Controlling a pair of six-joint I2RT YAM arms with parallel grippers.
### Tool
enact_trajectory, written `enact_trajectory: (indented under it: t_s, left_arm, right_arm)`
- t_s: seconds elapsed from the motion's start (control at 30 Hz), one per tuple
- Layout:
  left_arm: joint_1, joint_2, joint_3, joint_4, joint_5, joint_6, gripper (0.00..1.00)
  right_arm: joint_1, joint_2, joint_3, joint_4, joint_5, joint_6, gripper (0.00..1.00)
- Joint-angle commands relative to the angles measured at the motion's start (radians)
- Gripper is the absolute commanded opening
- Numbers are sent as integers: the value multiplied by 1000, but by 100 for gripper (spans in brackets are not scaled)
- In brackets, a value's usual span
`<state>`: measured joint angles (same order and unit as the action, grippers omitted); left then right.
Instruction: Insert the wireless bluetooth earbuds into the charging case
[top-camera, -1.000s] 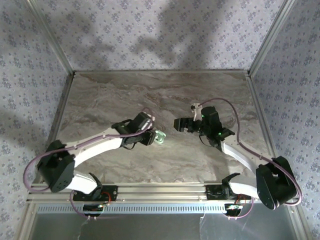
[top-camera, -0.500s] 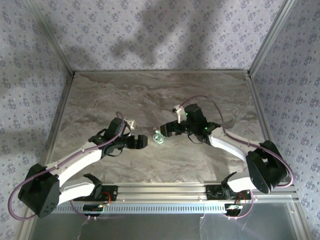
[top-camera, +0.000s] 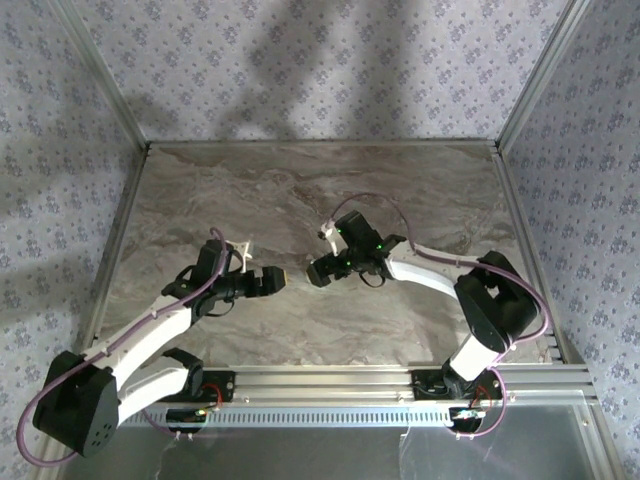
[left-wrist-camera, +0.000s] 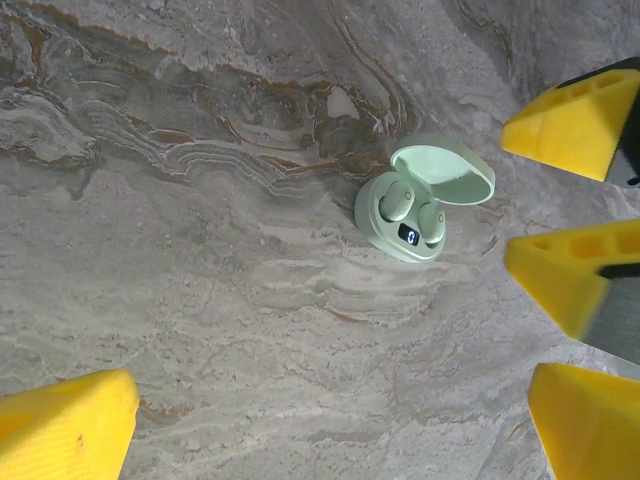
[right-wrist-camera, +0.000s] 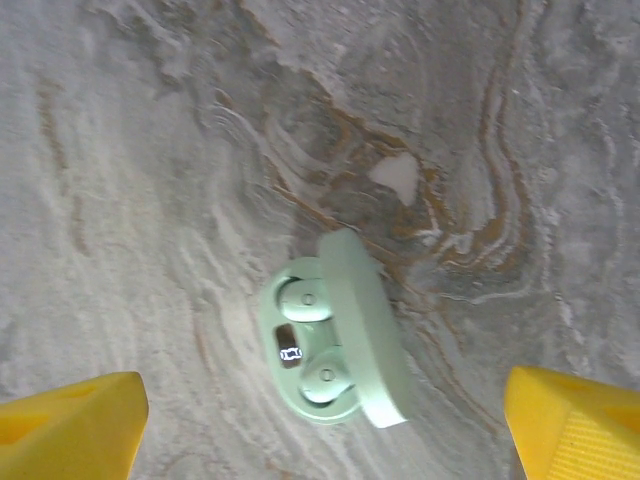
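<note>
The charging case (right-wrist-camera: 300, 385) is a pale green oval lying on the marble table with its lid (right-wrist-camera: 365, 330) hinged open. Two wireless bluetooth earbuds (right-wrist-camera: 303, 300) (right-wrist-camera: 327, 378) sit in its wells on either side of a small lit display. My right gripper (right-wrist-camera: 320, 425) hangs open above the case, one yellow finger on each side, touching nothing. My left gripper (left-wrist-camera: 330, 430) is open and empty, pulled back from the case (left-wrist-camera: 395, 230), whose earbuds (left-wrist-camera: 397, 203) show in the left wrist view too. From above, the left gripper (top-camera: 280, 281) and right gripper (top-camera: 318, 272) face each other.
The marble table (top-camera: 220, 200) has metal rails along its sides and patterned walls behind them. In the left wrist view the right gripper's yellow fingertips (left-wrist-camera: 570, 125) stand just right of the case. The arms' bases sit at the near rail (top-camera: 320, 378).
My left gripper opened, let go of the case and drew back to the left. My right gripper swung left and now hovers over the case.
</note>
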<state>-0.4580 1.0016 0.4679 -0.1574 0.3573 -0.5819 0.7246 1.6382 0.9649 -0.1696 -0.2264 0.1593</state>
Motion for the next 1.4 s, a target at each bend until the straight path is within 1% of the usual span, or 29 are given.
enact_trajectory:
  t_s: [0.0,0.2,0.37,0.93,1.37]
  left_arm:
    - [13,-14,-5,23,34,-7,100]
    - [22,-7,-3,27,40,-3,100]
    - [23,10,2,42,47,-4,100]
    - [19,81,-2,127,78,-28,100]
    - [-42,177,25,189,54,-43,100]
  right_arm:
    - [1,43,49,-104,89,-50,92]
    - [1,90,81,-153,161,-60,89]
    - [-11,95,83,-157,194,-51,88]
    - [-57,89,70,-145,247,7,86]
    - [-93,86,69,-145,247,41,86]
